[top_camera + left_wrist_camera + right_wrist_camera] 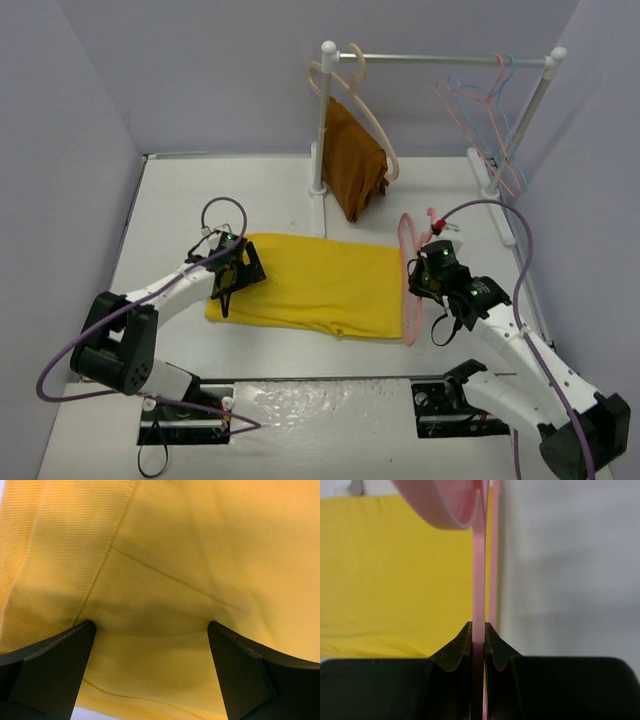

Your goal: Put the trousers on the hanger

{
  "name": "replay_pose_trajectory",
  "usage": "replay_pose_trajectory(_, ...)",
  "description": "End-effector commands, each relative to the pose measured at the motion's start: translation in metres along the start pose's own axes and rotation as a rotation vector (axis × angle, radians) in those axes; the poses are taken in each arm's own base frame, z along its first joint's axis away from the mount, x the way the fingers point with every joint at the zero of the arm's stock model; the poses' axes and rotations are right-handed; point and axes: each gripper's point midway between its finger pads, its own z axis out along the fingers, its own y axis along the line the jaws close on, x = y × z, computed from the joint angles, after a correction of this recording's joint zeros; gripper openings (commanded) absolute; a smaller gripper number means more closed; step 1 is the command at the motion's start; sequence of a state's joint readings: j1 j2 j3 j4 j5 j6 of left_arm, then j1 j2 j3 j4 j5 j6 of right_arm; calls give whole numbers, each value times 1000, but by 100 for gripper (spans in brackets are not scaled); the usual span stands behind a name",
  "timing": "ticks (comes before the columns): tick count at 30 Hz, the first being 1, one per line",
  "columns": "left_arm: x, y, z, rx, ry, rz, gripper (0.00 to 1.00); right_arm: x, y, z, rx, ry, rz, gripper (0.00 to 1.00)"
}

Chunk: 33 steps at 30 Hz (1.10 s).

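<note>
Two states logged. Found left end effector (150, 626) spread wide on the trousers (320, 285) near their left edge, pinching nothing. Found right end effector (478, 626) clamped on the hanger (478, 580) beside the right edge. Found trousers folded flat on bench (180, 200).

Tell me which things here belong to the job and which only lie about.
Job: trousers, pink hanger in the shut right gripper, open left gripper.
Lying about: rack, rust-brown cloth, beige hanger, second pink hanger, light blue hanger.

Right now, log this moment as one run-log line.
left gripper: open, tips on trousers | right gripper: shut on hanger | trousers: flat on table, unhung
</note>
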State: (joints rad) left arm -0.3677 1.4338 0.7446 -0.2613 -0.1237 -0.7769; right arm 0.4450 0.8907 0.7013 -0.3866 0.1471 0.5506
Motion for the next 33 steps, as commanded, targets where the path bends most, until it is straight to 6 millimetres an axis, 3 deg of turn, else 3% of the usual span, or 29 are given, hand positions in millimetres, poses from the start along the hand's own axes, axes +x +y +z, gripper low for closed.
replay_pose_trajectory(1, 5, 61, 3, -210, 81, -67, 96, 24, 29, 13, -20, -12, 26, 0)
replay_pose_trajectory(9, -41, 93, 0, -260, 53, -176, 96, 70, 80, 16, -123, 11, -25, 0)
replay_pose_trajectory(14, -69, 85, -18, -220, -20, -151, 96, 85, 105, 27, -161, 17, -59, 0)
replay_pose_trajectory(20, -82, 57, -51, -97, -122, -63, 96, 90, 140, 30, -225, 7, -88, 0)
replay_pose_trajectory(23, -82, 28, -77, -29, -191, 7, 96, 76, 152, 22, -251, -24, -95, 0)
replay_pose_trajectory(25, -76, -2, -93, 32, -215, 46, 96, 68, 149, 19, -239, -49, -101, 0)
replay_pose_trajectory(29, -44, -72, -118, 185, -238, 174, 96, 65, 125, 17, -182, -62, -98, 0)
replay_pose_trajectory(33, -8, -140, -128, 350, -214, 257, 94, 74, 95, 19, -152, -37, -39, 0)
